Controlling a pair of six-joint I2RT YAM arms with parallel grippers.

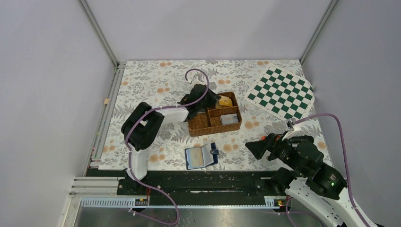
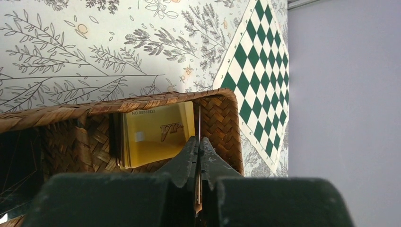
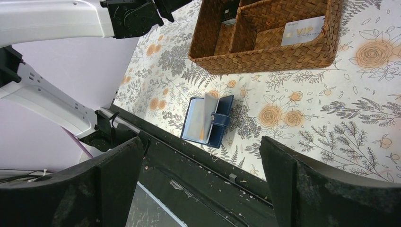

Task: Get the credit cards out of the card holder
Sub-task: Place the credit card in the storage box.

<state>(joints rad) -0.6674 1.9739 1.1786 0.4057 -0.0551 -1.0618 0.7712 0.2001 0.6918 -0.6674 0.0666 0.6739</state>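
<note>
Our left gripper (image 2: 199, 139) pinches a thin credit card (image 2: 199, 118) edge-on over the wicker tray (image 2: 222, 118), so we reckon it slots in. The right gripper (image 1: 252, 149) hangs wide open beside the card holder (image 1: 202, 156), which lies spread open.

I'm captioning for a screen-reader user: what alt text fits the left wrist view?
The left gripper, shut on a thin card seen edge-on, points into a corner compartment of the wicker tray where gold VIP cards stand. Beyond lie the floral cloth and a green checkered mat.
</note>
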